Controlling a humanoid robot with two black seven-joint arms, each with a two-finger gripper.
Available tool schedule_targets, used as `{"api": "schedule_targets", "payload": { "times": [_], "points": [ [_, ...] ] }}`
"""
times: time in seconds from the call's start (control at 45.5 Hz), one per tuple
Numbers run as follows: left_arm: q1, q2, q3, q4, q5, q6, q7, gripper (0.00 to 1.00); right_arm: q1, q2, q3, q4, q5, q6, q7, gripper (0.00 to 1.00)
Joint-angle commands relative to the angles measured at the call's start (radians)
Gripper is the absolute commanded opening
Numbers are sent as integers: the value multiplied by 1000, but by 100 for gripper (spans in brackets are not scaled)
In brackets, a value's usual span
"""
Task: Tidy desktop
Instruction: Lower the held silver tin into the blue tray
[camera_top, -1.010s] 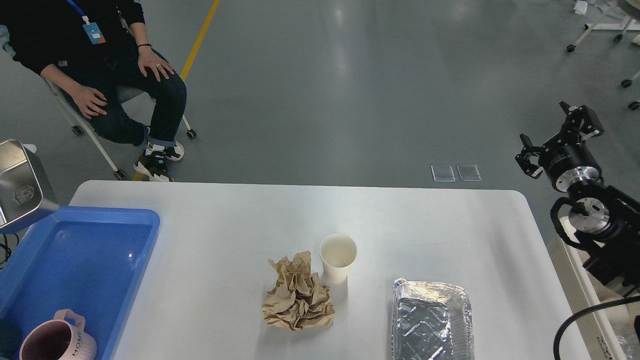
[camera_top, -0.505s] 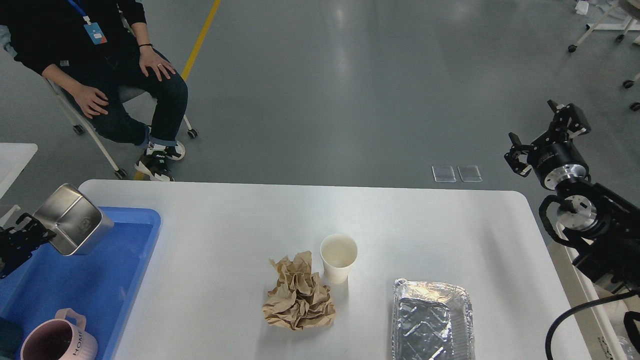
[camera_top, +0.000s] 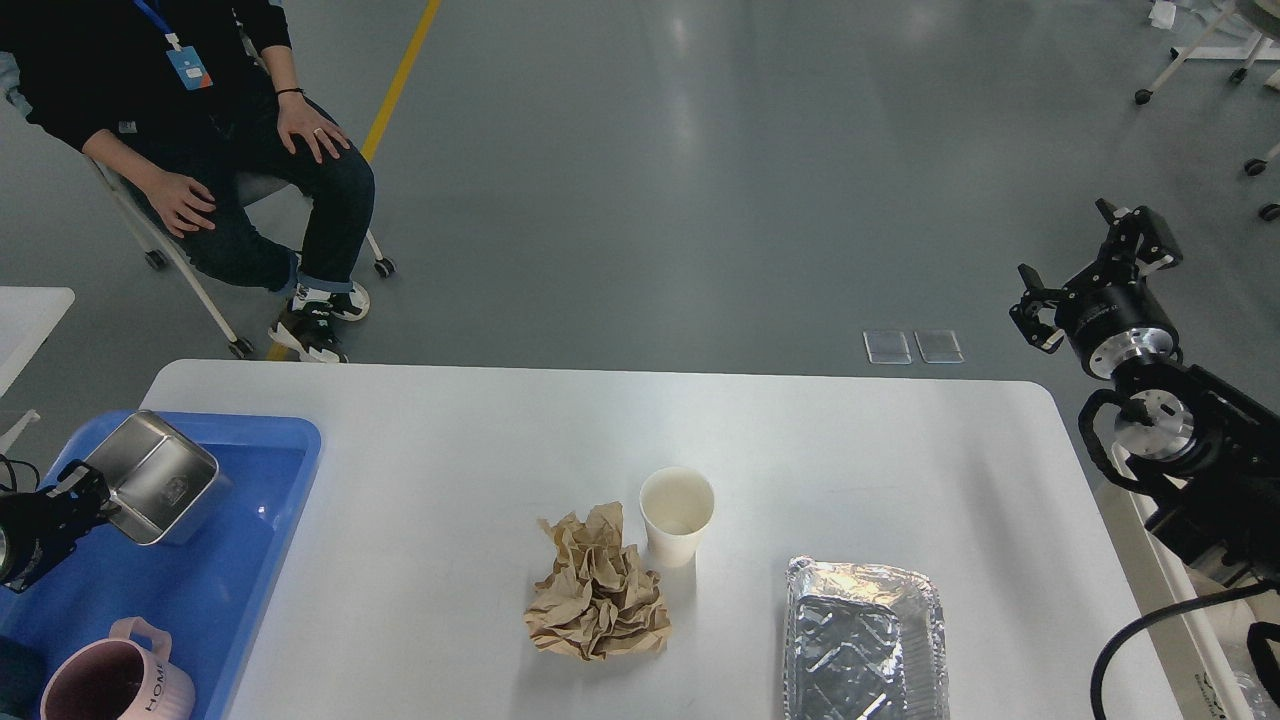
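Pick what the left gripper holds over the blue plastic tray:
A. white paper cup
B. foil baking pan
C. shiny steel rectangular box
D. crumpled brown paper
C: the left gripper grips the shiny steel rectangular box above the blue plastic tray; the other three lie on the white desktop.

Layout: tray left, three items centre-right on desktop (camera_top: 850, 450).
Tray (camera_top: 290, 470) on the left end; tin (camera_top: 160, 478) in its far part, mug (camera_top: 115, 680) in its near corner. Cup (camera_top: 677, 515) mid-table, paper wad (camera_top: 598, 590) touching its near-left side. Foil pan (camera_top: 865, 640) right of both, at near edge.
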Motion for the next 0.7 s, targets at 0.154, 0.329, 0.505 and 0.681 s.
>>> {"api": "schedule_targets", "payload": {
  "times": [0.154,0.329,0.505,0.681],
  "points": [
    [1,-52,-1,20,-2,72,93,0,2,0,0,2,0,-1,0,100],
    [1,-66,-3,22,-2,75,93,2,3,12,0,4,1,-3,0,100],
    [1,-89,-1,22,1,74,95,7,2,23,0,4,0,-3,0,100],
    [1,-87,-3,20,1,61,76,33,2,20,0,4,1,-3,0,100]
  ]
}}
